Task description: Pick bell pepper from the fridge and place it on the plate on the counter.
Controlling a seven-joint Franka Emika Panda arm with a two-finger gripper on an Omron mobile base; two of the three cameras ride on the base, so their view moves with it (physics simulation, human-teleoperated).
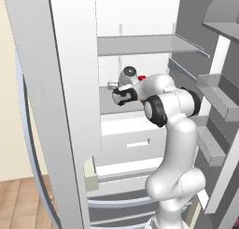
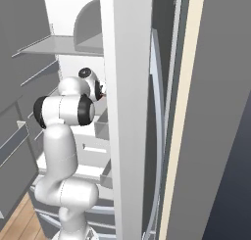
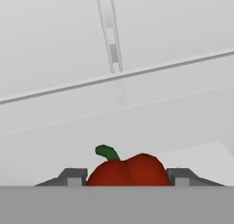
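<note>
- Right up close in the hand view sits the bell pepper point(image 3: 128, 170), red and shiny, with a small green stem point(image 3: 107, 152).
- Its stem pokes up and bends over to the left in that view. That view can tilt with the hand, so I can't say which way the stem points in the room.
- It looks round and lumpy, a bit wider than tall, but its bottom part is hidden.
- One grey fingertip point(image 3: 73, 176) of the tool point(image 3: 128, 178) is on the left of the pepper and one is on the right. Both are right next to its sides.
- The fingers are apart with the pepper in between. I can't tell if they are squeezing it or just sitting beside it.
- Behind the pepper is the pale back wall of the fridge point(image 3: 59, 45), with a thin strip running up it and a long ledge going across.
- In the left base view, the white arm point(image 1: 175, 144) reaches into the open fridge point(image 1: 140, 46), and a tiny bit of red pepper point(image 1: 142, 77) peeks out by the hand point(image 1: 126, 85).
- That red bit is just over a glass shelf point(image 1: 109, 102), above the white drawers point(image 1: 133, 141).
- In the right base view, a red speck point(image 2: 103, 93) shows by the hand, next to the big white door edge point(image 2: 127, 111).
- I can't see any words or labels to read.
</note>
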